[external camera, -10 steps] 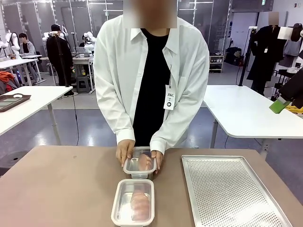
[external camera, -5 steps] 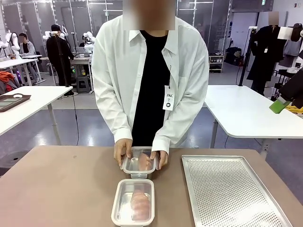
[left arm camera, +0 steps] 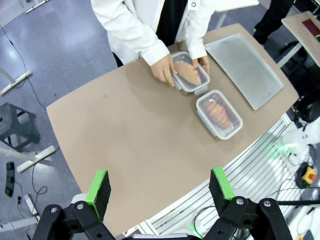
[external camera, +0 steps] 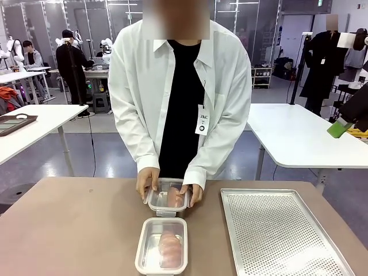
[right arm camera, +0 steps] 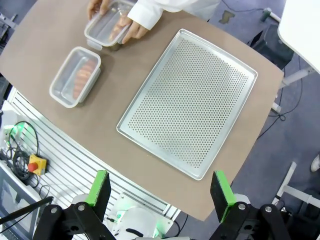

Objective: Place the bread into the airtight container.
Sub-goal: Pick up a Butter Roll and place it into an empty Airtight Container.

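Observation:
The person's hands (external camera: 146, 181) hold a clear airtight container (external camera: 167, 197) with a piece of bread (external camera: 174, 196) in it at the table's far middle, its lid on top and slightly tilted. Nearer me, a second lidded container (external camera: 163, 245) with bread (external camera: 169, 248) inside stands on the table. From above, the held container (left arm camera: 189, 72) and the near one (left arm camera: 219, 113) are lined up one behind the other. My left gripper (left arm camera: 160, 189) hangs open high above the table with nothing in it. My right gripper (right arm camera: 160, 194) is open and high too, with the containers (right arm camera: 75, 76) far below.
A perforated metal tray (external camera: 276, 230) lies bare on the right half of the brown table (external camera: 75, 224). The table's left half is bare. White tables and other people stand far behind the person.
The person's hands have shifted the far container slightly left and raised its near edge a little. The near container and the tray have not moved.

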Controlling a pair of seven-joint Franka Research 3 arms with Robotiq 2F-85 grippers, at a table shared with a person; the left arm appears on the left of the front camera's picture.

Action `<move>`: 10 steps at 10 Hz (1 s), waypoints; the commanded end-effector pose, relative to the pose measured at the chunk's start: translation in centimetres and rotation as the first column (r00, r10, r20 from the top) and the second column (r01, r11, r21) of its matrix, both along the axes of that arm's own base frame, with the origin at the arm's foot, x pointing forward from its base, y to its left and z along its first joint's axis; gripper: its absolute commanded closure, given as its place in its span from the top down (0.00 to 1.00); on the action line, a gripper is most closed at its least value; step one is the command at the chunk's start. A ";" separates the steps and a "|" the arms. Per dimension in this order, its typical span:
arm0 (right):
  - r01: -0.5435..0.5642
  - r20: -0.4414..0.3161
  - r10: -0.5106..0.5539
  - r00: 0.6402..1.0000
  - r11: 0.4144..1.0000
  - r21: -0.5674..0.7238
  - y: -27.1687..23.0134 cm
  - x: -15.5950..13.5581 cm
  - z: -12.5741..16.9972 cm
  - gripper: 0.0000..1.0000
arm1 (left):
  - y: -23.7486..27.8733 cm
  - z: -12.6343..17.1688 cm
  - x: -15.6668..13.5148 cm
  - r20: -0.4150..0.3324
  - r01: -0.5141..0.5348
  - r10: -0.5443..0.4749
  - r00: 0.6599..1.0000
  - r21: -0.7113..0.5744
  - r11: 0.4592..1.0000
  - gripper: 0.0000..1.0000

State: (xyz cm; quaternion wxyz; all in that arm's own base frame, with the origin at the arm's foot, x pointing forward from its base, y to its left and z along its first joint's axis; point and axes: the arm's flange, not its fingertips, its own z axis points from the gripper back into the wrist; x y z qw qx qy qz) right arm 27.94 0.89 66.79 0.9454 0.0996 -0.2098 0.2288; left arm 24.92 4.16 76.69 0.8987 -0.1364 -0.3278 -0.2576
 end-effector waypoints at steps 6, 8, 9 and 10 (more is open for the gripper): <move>-0.002 -0.005 0.002 1.000 1.000 0.000 -0.1 -0.3 0.1 1.00 | 0.0 0.1 0.0 0.006 0.018 -0.018 1.000 0.004 1.000 1.00; -0.002 -0.005 0.002 1.000 1.000 0.000 -0.1 -0.3 0.1 1.00 | 0.0 0.1 0.0 0.006 0.018 -0.018 1.000 0.004 1.000 1.00; -0.002 -0.005 0.002 1.000 1.000 0.000 -0.1 -0.3 0.1 1.00 | 0.0 0.1 0.0 0.006 0.018 -0.018 1.000 0.004 1.000 1.00; -0.002 -0.005 0.002 1.000 1.000 0.000 -0.1 -0.3 0.1 1.00 | 0.0 0.1 0.0 0.006 0.018 -0.018 1.000 0.004 1.000 1.00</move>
